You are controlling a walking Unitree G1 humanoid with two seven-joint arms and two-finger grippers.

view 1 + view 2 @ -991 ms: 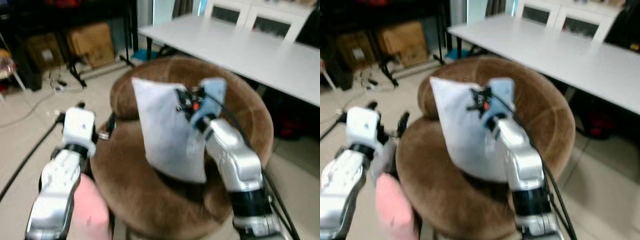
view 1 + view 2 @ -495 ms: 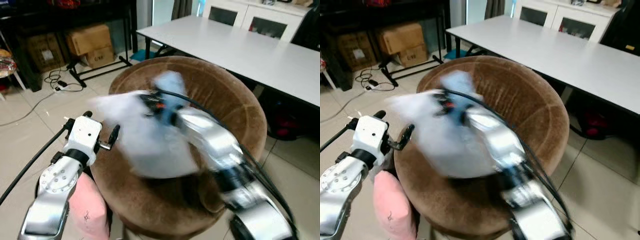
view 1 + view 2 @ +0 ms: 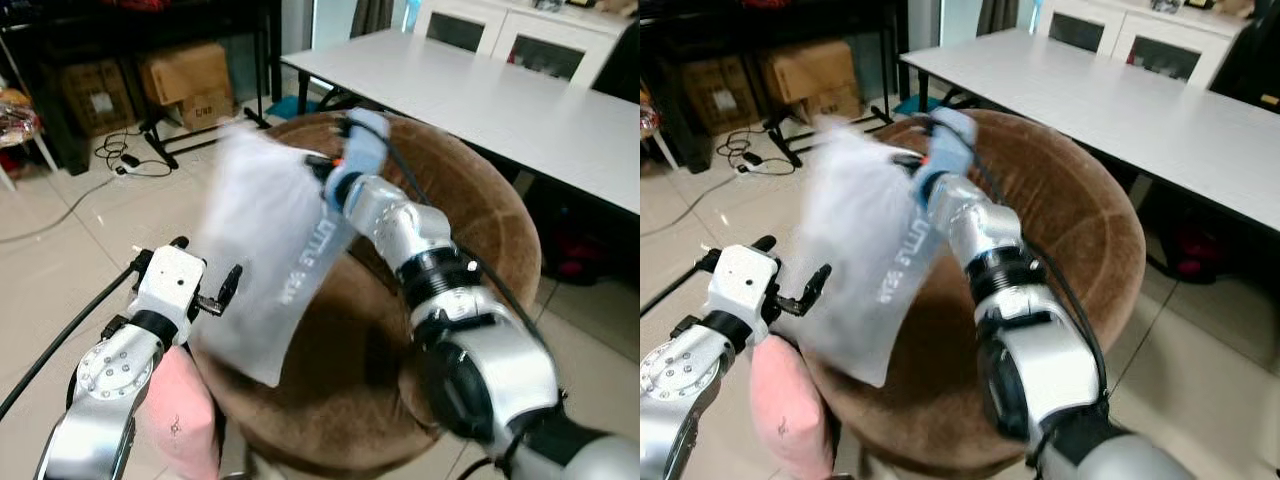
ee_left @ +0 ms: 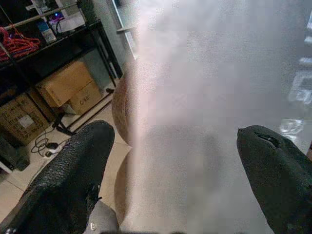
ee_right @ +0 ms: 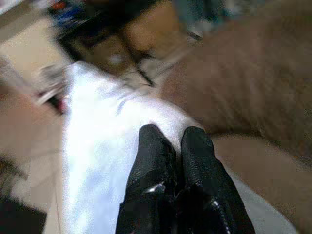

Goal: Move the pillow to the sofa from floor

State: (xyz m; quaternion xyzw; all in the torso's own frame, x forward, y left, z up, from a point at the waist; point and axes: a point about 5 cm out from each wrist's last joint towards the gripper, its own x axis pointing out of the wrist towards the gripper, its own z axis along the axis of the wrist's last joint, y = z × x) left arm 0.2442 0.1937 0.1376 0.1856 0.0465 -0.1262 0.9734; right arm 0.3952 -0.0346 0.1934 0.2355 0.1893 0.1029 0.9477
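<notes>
A pale blue-white pillow (image 3: 265, 250) with white lettering hangs blurred in the air over the left front rim of the round brown sofa chair (image 3: 480, 210). My right gripper (image 5: 174, 139) is shut on the pillow's upper corner, and the arm reaches across the seat (image 3: 400, 225). My left gripper (image 3: 215, 290) stands open beside the pillow's lower left edge. In the left wrist view the pillow (image 4: 209, 97) lies right in front of the two spread fingers (image 4: 73, 165). A pink pillow (image 3: 180, 420) lies low under my left arm.
A long white table (image 3: 500, 100) runs behind and to the right of the chair. Cardboard boxes (image 3: 185, 75) and a dark rack stand at the back left, with cables (image 3: 125, 160) on the tiled floor. Open floor lies to the left.
My right arm has swung the pillow from the chair's back to the left, out over the front left rim. The pillow now hangs close to my left gripper.
</notes>
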